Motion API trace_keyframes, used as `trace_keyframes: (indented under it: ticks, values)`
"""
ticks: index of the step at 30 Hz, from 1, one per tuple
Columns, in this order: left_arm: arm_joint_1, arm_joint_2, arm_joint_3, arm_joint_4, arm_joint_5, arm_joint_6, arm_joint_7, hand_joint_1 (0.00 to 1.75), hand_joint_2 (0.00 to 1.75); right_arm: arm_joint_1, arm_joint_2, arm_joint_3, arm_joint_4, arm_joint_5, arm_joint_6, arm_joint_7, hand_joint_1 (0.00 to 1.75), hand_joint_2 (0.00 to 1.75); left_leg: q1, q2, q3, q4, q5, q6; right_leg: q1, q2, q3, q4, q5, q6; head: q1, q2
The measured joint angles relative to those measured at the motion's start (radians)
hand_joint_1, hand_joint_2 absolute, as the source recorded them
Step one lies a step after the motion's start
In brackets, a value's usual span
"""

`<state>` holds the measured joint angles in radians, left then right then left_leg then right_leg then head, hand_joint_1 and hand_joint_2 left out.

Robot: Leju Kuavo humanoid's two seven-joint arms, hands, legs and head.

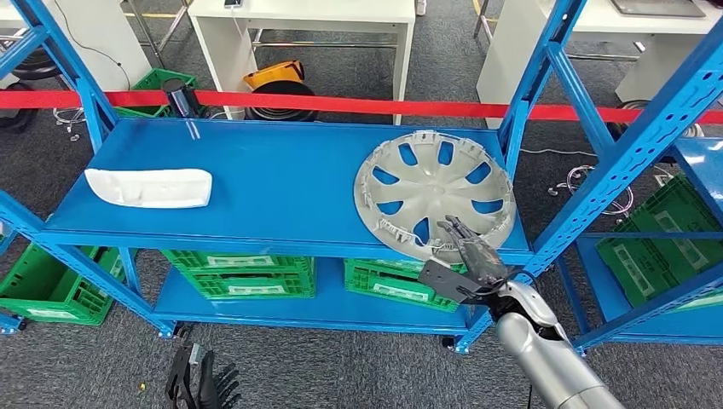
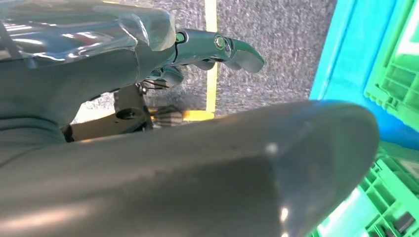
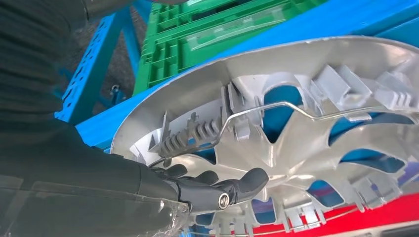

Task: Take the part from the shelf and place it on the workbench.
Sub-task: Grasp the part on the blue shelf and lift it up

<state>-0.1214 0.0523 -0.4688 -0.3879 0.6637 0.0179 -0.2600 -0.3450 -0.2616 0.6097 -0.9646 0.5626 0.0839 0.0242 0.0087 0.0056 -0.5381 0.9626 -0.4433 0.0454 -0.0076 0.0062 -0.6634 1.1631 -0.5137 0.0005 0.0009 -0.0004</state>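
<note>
A silver hubcap (image 1: 435, 192) lies inner side up at the right end of the blue shelf (image 1: 281, 187), its near rim at the shelf's front edge. My right hand (image 1: 469, 256) reaches up to that rim. Its fingers lie on the hubcap's inner face, and its thumb sits lower, in front of the shelf edge. The right wrist view shows the fingers (image 3: 222, 190) spread over the hubcap (image 3: 296, 123) beside a wire clip. A white moulded part (image 1: 149, 187) lies at the shelf's left end. My left hand (image 1: 200, 383) hangs low by the floor, its fingers (image 2: 217, 49) loose and holding nothing.
Blue slanted uprights (image 1: 631, 153) stand just right of my right arm. Green crates (image 1: 247, 273) fill the lower shelf, and another green crate (image 1: 665, 247) sits in the neighbouring rack. A red tape (image 1: 341, 104) runs behind the shelf, with white tables (image 1: 298, 13) beyond.
</note>
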Motion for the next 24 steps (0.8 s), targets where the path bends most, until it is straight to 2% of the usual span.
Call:
trace_keyframes:
  ticks: [1, 2, 3, 4, 5, 7, 8, 10, 12, 14, 16, 17, 18, 19, 21, 22, 23, 24]
  values:
    - [0.004, 0.001, 0.000, 0.000, 0.002, 0.000, -0.001, 0.00, 0.00, 0.000, -0.002, -0.003, 0.011, 0.009, 0.004, -0.003, 0.00, 1.75, 0.000, 0.000, -0.001, 0.000, 0.001, 0.001, -0.001, 0.000, -0.027, 0.063, -0.024, 0.001, 0.000, 0.000]
    - [0.007, 0.002, 0.000, 0.000, 0.004, 0.000, -0.003, 0.00, 0.00, -0.001, -0.003, -0.005, 0.020, 0.017, 0.008, -0.007, 0.00, 1.75, -0.001, 0.000, -0.002, 0.000, 0.001, 0.001, -0.001, 0.000, -0.041, 0.102, -0.036, 0.005, 0.000, 0.000]
    - [0.011, 0.002, 0.000, 0.000, 0.006, 0.000, -0.004, 0.00, 0.00, -0.003, -0.005, -0.006, 0.030, 0.026, 0.012, -0.011, 0.00, 1.75, -0.001, -0.001, -0.001, 0.001, 0.002, 0.001, -0.001, 0.000, -0.035, 0.102, -0.033, 0.012, 0.000, 0.000]
    - [0.013, 0.003, 0.000, 0.000, 0.007, 0.000, -0.006, 0.00, 0.00, -0.007, -0.007, -0.006, 0.039, 0.033, 0.016, -0.015, 0.00, 1.75, -0.001, -0.002, 0.001, 0.001, 0.002, 0.000, -0.001, -0.001, -0.009, 0.060, -0.016, 0.020, 0.000, 0.000]
    - [0.015, 0.003, 0.000, 0.000, 0.007, 0.000, -0.008, 0.00, 0.00, -0.013, -0.009, -0.007, 0.047, 0.039, 0.022, -0.020, 0.00, 1.75, -0.001, -0.003, 0.003, 0.001, 0.002, -0.001, -0.001, -0.001, 0.033, -0.014, 0.007, 0.025, 0.000, 0.000]
    - [0.017, 0.002, 0.000, 0.000, 0.009, 0.000, -0.013, 0.00, 0.00, -0.029, -0.015, -0.007, 0.067, 0.049, 0.032, -0.031, 0.00, 1.75, -0.003, -0.006, 0.007, 0.002, 0.001, -0.007, 0.004, -0.004, 0.107, -0.150, 0.043, 0.017, -0.001, 0.000]
    - [0.018, 0.001, 0.000, 0.000, 0.010, 0.000, -0.015, 0.00, 0.00, -0.038, -0.018, -0.006, 0.077, 0.054, 0.035, -0.036, 0.00, 1.75, -0.003, -0.007, 0.008, 0.003, 0.000, -0.013, 0.008, -0.005, 0.126, -0.185, 0.051, 0.008, -0.001, 0.000]
    - [0.018, 0.001, 0.000, 0.000, 0.012, 0.000, -0.019, 0.00, 0.00, -0.052, -0.024, -0.004, 0.098, 0.064, 0.036, -0.047, 0.00, 1.75, -0.002, -0.009, 0.009, 0.003, 0.000, -0.025, 0.014, -0.005, 0.131, -0.199, 0.057, -0.007, -0.001, 0.000]
    - [0.020, 0.002, 0.000, 0.000, 0.013, -0.001, -0.021, 0.00, 0.00, -0.062, -0.026, 0.000, 0.112, 0.078, 0.033, -0.052, 0.00, 1.75, 0.001, -0.010, 0.003, 0.016, -0.010, -0.035, 0.006, -0.005, 0.137, -0.208, 0.066, -0.017, -0.001, 0.000]
    - [0.021, 0.004, 0.000, 0.000, 0.014, -0.001, -0.023, 0.00, 0.00, -0.068, -0.025, 0.006, 0.123, 0.091, 0.029, -0.054, 0.00, 1.75, 0.005, -0.010, -0.031, 0.094, -0.064, -0.047, -0.004, -0.006, 0.143, -0.215, 0.074, -0.024, -0.002, 0.000]
    - [0.024, 0.007, -0.001, 0.000, 0.015, -0.002, -0.025, 0.00, 0.00, -0.072, -0.025, 0.012, 0.132, 0.100, 0.026, -0.054, 0.00, 1.75, 0.011, -0.009, -0.091, 0.229, -0.134, -0.060, -0.005, -0.007, 0.139, -0.214, 0.076, -0.024, -0.003, 0.000]
    - [0.027, 0.009, 0.000, 0.000, 0.016, -0.002, -0.025, 0.00, 0.00, -0.074, -0.026, 0.015, 0.137, 0.102, 0.026, -0.054, 0.00, 1.75, 0.015, -0.008, -0.113, 0.281, -0.151, -0.065, -0.006, -0.008, 0.138, -0.214, 0.077, -0.023, -0.003, 0.000]
    - [0.031, 0.011, -0.001, 0.000, 0.016, -0.002, -0.026, 0.00, 0.00, -0.075, -0.026, 0.016, 0.142, 0.103, 0.025, -0.054, 0.00, 1.75, 0.019, -0.008, -0.118, 0.297, -0.149, -0.070, -0.008, -0.008, 0.137, -0.214, 0.078, -0.021, -0.003, 0.000]
    - [0.033, 0.012, -0.001, 0.000, 0.016, -0.002, -0.027, 0.00, 0.00, -0.078, -0.026, 0.016, 0.148, 0.104, 0.023, -0.054, 0.14, 1.75, 0.024, -0.007, -0.103, 0.271, -0.127, -0.074, -0.011, -0.008, 0.137, -0.213, 0.079, -0.018, -0.003, 0.000]
    - [0.036, 0.014, -0.001, -0.001, 0.017, -0.002, -0.029, 0.00, 0.00, -0.085, -0.029, 0.016, 0.159, 0.105, 0.019, -0.053, 0.81, 1.75, 0.037, -0.007, -0.030, 0.135, -0.064, -0.087, -0.017, -0.007, 0.135, -0.208, 0.079, -0.007, -0.004, 0.000]
    - [0.035, 0.014, -0.001, -0.003, 0.017, -0.002, -0.030, 0.00, 0.00, -0.088, -0.033, 0.015, 0.164, 0.106, 0.016, -0.052, 1.15, 1.75, 0.040, -0.010, 0.003, 0.072, -0.043, -0.089, -0.016, -0.007, 0.131, -0.203, 0.078, 0.001, -0.004, 0.000]
    - [0.035, 0.014, -0.001, -0.006, 0.018, -0.002, -0.031, 0.00, 0.00, -0.091, -0.038, 0.014, 0.169, 0.106, 0.014, -0.052, 1.37, 1.75, 0.042, -0.013, 0.023, 0.033, -0.033, -0.086, -0.014, -0.006, 0.128, -0.199, 0.077, 0.010, -0.002, 0.000]
    - [0.035, 0.014, -0.001, -0.008, 0.018, -0.002, -0.033, 0.00, 0.00, -0.092, -0.044, 0.013, 0.174, 0.106, 0.012, -0.052, 1.40, 1.75, 0.040, -0.016, 0.030, 0.016, -0.032, -0.078, -0.012, -0.006, 0.124, -0.198, 0.078, 0.020, -0.002, 0.000]
